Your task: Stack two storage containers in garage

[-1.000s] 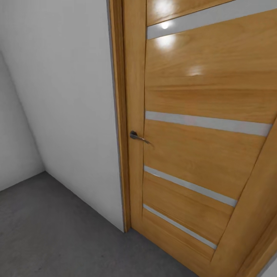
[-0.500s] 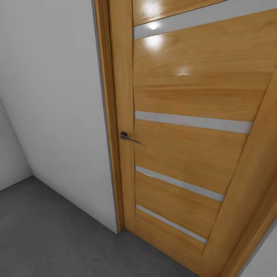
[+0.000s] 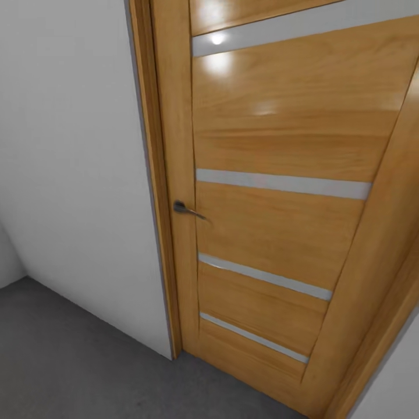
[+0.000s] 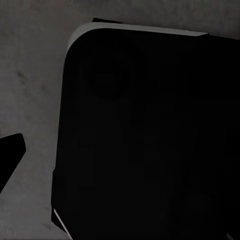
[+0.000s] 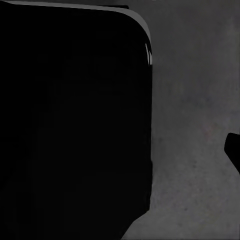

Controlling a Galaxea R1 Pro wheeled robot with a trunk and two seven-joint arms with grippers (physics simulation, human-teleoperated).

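The two storage containers are out of view, and so is the living room. I am in the garage, facing its light-wood door [image 3: 279, 233], which is closed and has grey horizontal strips and a dark lever handle [image 3: 185, 208]. The dark grey floor [image 3: 70, 361] runs along the foot of the white wall [image 3: 64, 174]. In each wrist view a dark tip pokes in at the picture's edge over the floor [image 4: 30, 90], too little to read a gripper's state.
The door frame [image 3: 152, 192] stands close ahead, with a wall corner at the far left. My own black base [image 4: 150, 140] [image 5: 75, 125] sits over the grey floor [image 5: 195, 100] in both wrist views.
The whole head picture has shifted: door, frame and handle sit further left and the corner has nearly left the view, so the camera has turned right. Nothing in the room has moved.
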